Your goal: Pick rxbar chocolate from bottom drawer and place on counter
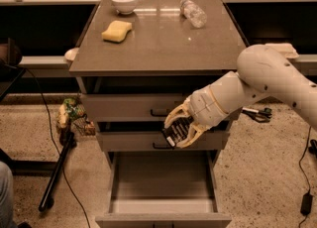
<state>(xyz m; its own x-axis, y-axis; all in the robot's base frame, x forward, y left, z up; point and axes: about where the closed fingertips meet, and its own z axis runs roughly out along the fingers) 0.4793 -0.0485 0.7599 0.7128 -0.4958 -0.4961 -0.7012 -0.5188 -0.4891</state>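
Bottom drawer (163,180) is pulled right out. Just above it, in front of the middle drawer (129,142), the gripper (179,130) has its fingers closed on the bar (173,134). My worry is the hold looks shallow, so the bar could slip on the lift, or the arm clips the counter (158,48) lip. The counter's glossy, with a sponge (117,30), bottle (192,12) and bowl (124,0) further back. Speckled floor (267,172) and cables (44,108) around.
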